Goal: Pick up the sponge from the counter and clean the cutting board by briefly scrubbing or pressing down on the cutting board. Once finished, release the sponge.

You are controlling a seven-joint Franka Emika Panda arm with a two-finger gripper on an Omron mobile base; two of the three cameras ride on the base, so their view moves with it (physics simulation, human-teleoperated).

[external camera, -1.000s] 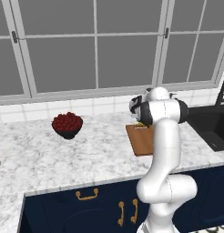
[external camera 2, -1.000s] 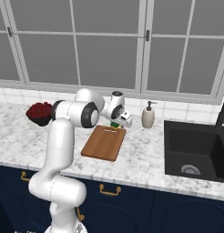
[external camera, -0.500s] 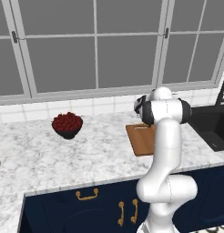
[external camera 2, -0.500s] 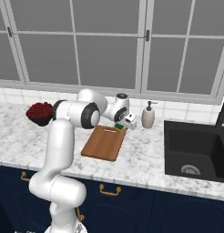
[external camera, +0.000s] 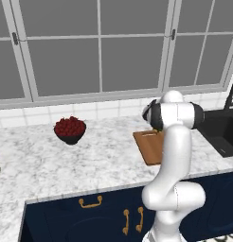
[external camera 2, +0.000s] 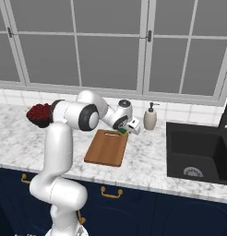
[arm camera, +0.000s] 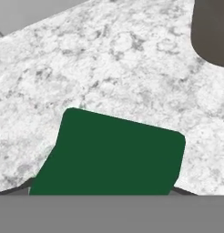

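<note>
Claw (external camera 2: pixel 124 131) over sponge (arm camera: pixel 111 154), green scouring top showing.

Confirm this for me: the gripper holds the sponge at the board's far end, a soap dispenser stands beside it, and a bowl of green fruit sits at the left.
One thing is wrong: the fruit in the bowl is dark red, not green, as the left base view shows. The rest stands: the gripper holds the sponge at the far end of the cutting board, with the soap dispenser beside it.
</note>
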